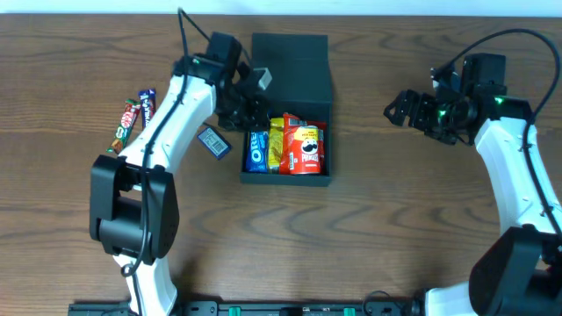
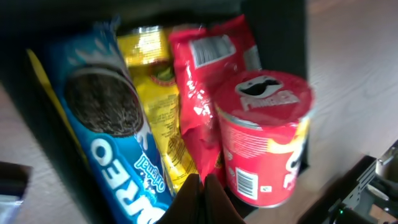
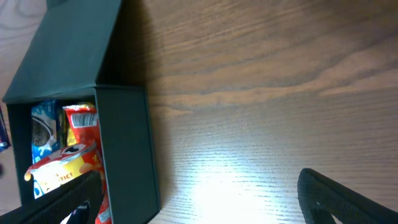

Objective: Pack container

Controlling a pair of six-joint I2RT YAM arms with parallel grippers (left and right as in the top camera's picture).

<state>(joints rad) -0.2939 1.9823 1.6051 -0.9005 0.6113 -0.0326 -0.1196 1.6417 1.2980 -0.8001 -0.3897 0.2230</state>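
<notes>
1. The left claw is shut tight. Its two fingers press together and hold nothing.
2. The container is right at the left claw. The claw is at one edge of the box, and its tips point in at the snacks.
3. The lid is open. It lies just beside the left claw, on the far end of the box.
4. Just in front of the left claw's tips are four snacks, side by side in the box: an Oreo pack, a yellow packet, a red packet and a Pringles can.
5. A small dark packet lies on the table near the left claw, outside the box. Some candy bars lie farther off on that same side.
6. The right claw is wide open and holds nothing. The container is well apart from it, off toward the left claw.
</notes>
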